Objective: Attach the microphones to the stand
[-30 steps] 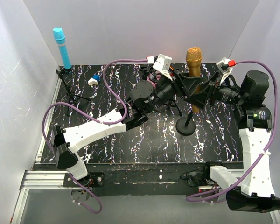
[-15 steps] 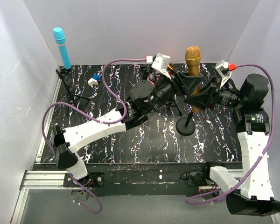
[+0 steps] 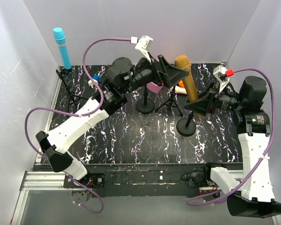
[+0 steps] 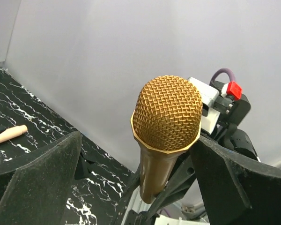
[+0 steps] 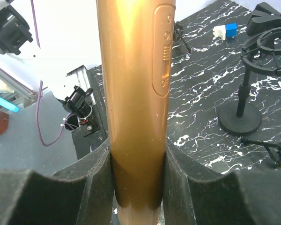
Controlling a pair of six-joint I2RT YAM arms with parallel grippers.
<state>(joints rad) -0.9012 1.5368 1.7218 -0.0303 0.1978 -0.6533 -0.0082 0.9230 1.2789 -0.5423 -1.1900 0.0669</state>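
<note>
Top view, table centre as the dial.

- Gold microphone: at 1 o'clock, tilted, head leaning toward 11 and tail toward 5. The tail comes down over the round-base stand. The right gripper hides the joint, so I cannot tell whether it is seated in the clip.
- Right gripper: pinched on the gold barrel low down, one pad hard against each side. The slide switch faces my right wrist camera.
- Left gripper: spread wide, with the mesh head of the gold microphone standing between the fingers. There is a clear gap on one side. On the other side the pad is very close to the mesh, and I cannot tell whether it touches.
- Cyan microphone: upright on a tripod at the 10 o'clock corner.
- Pale microphone: lying flat at 1 to 2 o'clock, just behind the gold one. A bit of the orange microphone shows beside it, mostly hidden.
- Second round-base stand: near 12 o'clock, its ring mount holding nothing.
- Pink metronome: just behind that stand.
- Small blue-and-white plug: at 10 to 11 o'clock.
</note>
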